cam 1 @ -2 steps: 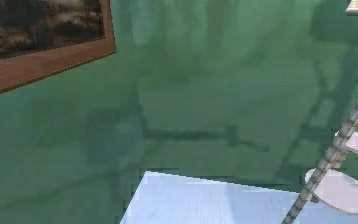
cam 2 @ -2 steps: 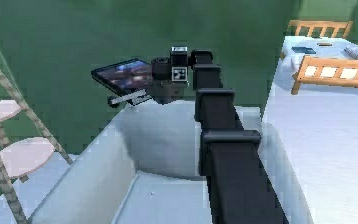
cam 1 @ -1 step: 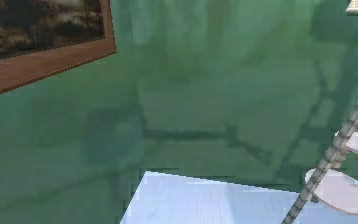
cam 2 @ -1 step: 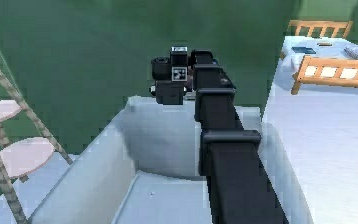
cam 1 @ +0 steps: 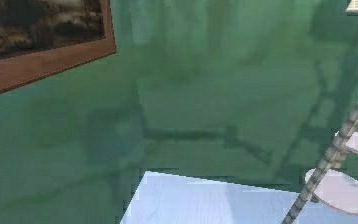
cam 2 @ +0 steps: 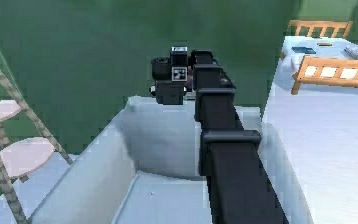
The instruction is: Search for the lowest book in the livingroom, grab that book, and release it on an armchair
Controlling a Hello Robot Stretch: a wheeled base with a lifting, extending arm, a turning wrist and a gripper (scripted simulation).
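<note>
Forward view: a framed painting (cam 1: 42, 40) on the green wall (cam 1: 207, 90), the pale floor (cam 1: 202, 200) below, a ladder shelf (cam 1: 337, 160) at right. Arm side view: the arm (cam 2: 227, 150) reaches over the armchair (cam 2: 137, 150); the gripper (cam 2: 162, 88) hangs by its backrest, whether holding anything I cannot tell. A small blue thing (cam 2: 305, 48), perhaps the book, lies far right

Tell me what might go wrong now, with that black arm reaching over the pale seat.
1. The gripper sits near the back edge of the pale blue-grey armchair, close to the dark green wall. Reaching further might strike the wall, and I cannot tell whether the gripper holds anything.
2. The slanted ladder shelf with round trays stands close beside the armchair. Turning the base could knock it.
</note>
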